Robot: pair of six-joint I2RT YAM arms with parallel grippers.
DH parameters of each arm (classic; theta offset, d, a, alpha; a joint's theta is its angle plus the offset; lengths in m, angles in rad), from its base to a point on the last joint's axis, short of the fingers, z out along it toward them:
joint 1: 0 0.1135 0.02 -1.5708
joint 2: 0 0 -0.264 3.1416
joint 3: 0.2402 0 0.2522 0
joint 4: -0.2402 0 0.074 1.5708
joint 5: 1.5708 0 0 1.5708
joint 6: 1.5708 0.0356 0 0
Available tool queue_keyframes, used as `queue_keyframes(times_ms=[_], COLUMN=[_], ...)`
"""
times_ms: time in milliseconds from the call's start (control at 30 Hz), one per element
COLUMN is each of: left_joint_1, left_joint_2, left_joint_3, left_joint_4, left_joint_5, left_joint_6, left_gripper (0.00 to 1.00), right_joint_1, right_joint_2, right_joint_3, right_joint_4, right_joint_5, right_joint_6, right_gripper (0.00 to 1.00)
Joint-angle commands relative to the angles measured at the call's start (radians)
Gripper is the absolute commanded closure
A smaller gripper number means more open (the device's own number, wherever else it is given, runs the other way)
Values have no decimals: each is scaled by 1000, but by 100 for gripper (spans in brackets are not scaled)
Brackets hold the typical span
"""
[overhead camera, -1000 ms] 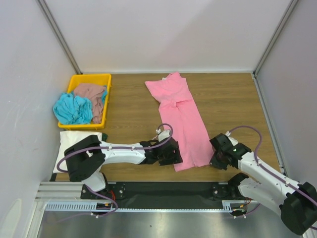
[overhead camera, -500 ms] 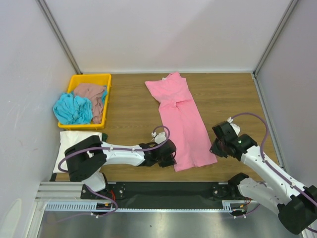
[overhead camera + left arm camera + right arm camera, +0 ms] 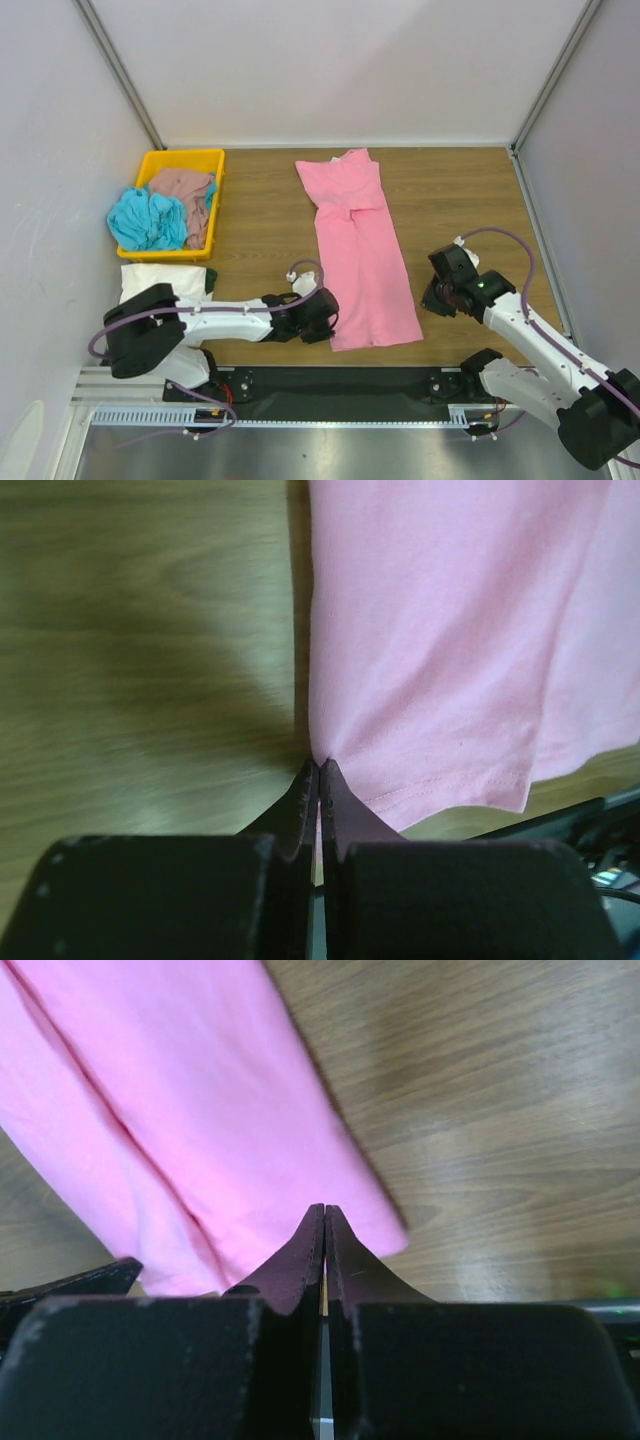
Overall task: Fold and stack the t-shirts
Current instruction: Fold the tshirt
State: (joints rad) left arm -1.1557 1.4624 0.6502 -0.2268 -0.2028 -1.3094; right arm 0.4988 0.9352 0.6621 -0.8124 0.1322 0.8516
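The bright pink t-shirt [image 3: 355,250] lies as a long strip down the middle of the table. My left gripper [image 3: 330,320] is at its near left corner. In the left wrist view that gripper [image 3: 319,768] is shut on the shirt [image 3: 450,630], whose edge puckers into the tips. My right gripper [image 3: 430,300] sits by the near right edge. In the right wrist view it [image 3: 324,1210] is shut with its tips over flat pink cloth [image 3: 150,1090], and no fold is drawn into them. A cream-white shirt [image 3: 160,285] lies folded at the left, partly under my left arm.
A yellow tray [image 3: 180,160] at the back left holds a turquoise shirt [image 3: 148,220] and a brown-pink shirt [image 3: 182,188], the turquoise one hanging over the tray's left rim. White walls close in the table on three sides. A black rail runs along the near edge.
My left gripper has shut on the pink shirt's near left corner and drawn it leftward, so the strip lies straighter. My right gripper stayed shut and moved slightly away from the near edge.
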Motion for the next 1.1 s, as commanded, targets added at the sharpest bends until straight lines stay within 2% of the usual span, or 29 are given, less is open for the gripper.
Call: queue_keyframes(times_ms=[0,300,400,500,533,600,633,700,800,900,1000,1067], left_joint_1=[-4,60,76,76,76,76,76,76,76,76,76,76], left_joint_2=[-77,-293,-385,-454,-467,-491,-496,-507,-502,-499,-501,-517], left_joint_3=[-47,-176,-204,-199,-184,-161,-135,-104,-100,-118,-170,-188], left_joint_4=[-224,-413,-427,-424,-430,-463,-476,-499,-485,-433,-381,-353], left_joint_5=[-63,-73,-78,-81,-84,-93,-99,-107,-90,-47,6,31], left_joint_6=[22,10,19,44,50,70,78,108,151,171,157,147], left_gripper=[100,100,96,82,73,63,50,35,29,28,30,30], right_joint_1=[-2,84,121,147,153,176,199,217,257,279,284,284], right_joint_2=[-12,-7,8,37,56,80,92,141,203,191,113,64], right_joint_3=[-18,-78,-78,-71,-70,-58,-53,-38,-22,-56,-119,-156], right_joint_4=[68,234,297,377,399,456,472,504,487,444,409,395], right_joint_5=[-48,-123,-164,-209,-223,-239,-237,-240,-223,-206,-216,-235], right_joint_6=[-14,20,24,14,12,12,17,21,32,49,82,111], right_gripper=[100,99,98,95,92,87,82,79,75,71,54,47])
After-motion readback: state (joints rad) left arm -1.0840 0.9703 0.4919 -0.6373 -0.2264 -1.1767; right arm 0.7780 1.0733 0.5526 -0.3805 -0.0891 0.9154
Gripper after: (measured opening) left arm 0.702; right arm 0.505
